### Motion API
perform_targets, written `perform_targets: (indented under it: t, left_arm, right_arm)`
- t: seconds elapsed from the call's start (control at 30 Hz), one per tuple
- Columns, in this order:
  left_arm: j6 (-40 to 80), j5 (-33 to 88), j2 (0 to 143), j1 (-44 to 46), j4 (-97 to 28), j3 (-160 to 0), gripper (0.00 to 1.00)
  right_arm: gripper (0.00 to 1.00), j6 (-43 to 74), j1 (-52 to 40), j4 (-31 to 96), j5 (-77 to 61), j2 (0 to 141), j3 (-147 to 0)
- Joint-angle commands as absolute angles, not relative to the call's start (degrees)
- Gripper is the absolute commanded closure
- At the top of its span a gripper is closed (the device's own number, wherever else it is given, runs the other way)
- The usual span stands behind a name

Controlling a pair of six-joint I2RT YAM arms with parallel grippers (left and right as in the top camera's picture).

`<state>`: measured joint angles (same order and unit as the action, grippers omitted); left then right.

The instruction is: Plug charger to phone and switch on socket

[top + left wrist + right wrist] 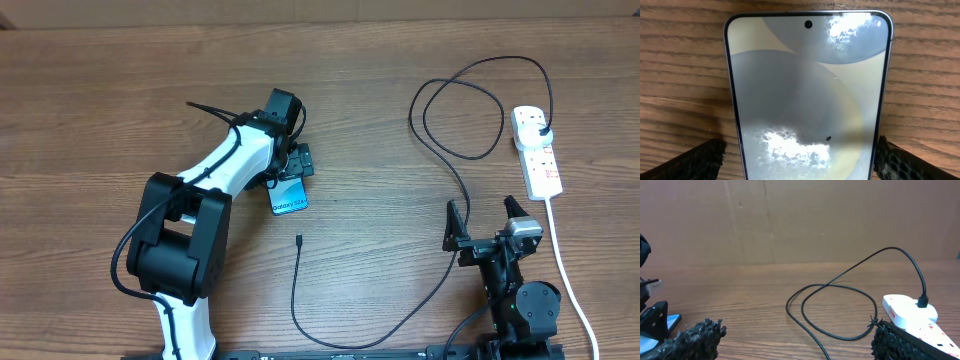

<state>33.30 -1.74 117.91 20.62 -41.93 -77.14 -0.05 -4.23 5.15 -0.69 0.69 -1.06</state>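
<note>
The phone [289, 197] lies flat on the table [380, 80], left of centre. The left gripper [292, 176] is over its far end, one finger at each side. The charger's tip [299, 239] lies just in front of the phone, apart from it. The cable [296, 275] runs forward, bends right, passes under the right gripper [487, 222] and loops behind it. Its plug [541, 128] sits in the socket [540, 165], at the far right.
</note>
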Motion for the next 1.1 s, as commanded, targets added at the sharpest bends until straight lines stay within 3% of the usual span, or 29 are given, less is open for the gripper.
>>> perform_targets:
  t: [0.0,1.07]
  left_arm:
    - [35.4,14.7,129.8,22.1,-42.8,-66.5,0.0]
    - [35.4,16.4,129.8,25.1,-37.5,-66.5,0.01]
  right_arm:
    - [0.0,-0.5,-4.5,4.8,-0.7,0.2,-0.4]
    - [0.0,-0.5,-4.5,4.8,-0.7,0.2,-0.4]
